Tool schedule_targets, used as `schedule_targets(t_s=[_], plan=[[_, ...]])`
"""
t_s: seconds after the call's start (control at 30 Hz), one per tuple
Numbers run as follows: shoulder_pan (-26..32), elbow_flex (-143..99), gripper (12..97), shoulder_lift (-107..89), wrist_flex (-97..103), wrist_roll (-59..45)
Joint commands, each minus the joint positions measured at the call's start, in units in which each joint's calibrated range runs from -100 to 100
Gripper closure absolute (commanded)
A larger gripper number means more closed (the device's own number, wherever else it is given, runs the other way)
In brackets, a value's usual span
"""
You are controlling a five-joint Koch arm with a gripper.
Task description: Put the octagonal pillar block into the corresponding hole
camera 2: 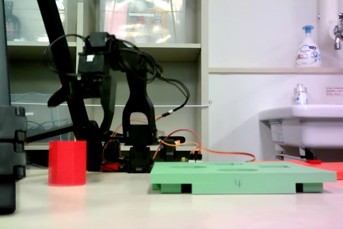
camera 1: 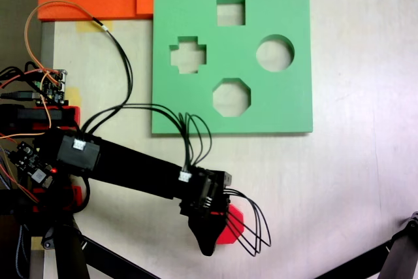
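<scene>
Red block [camera 2: 67, 162] upright on table; fingers [camera 1: 219, 236] above it, apart; spread unclear

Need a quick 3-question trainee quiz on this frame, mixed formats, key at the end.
1. True or false: the red octagonal block already sits in the green board.
2. Multiple choice: in the top-down fixed view, which cutout lies nearest the arm? A) square B) round C) octagonal hole D) cross
3. Fill in: seen from the side, the pincer hangs ___ the block.

Key: 1 false, it stands on the table off the board; 2 C; 3 above.
</scene>
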Motion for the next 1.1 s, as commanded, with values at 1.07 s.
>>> schedule_targets(t_s=[1.07], plan=[[-1.1,5.1,19.6,21.9,3.0,-5.3]])
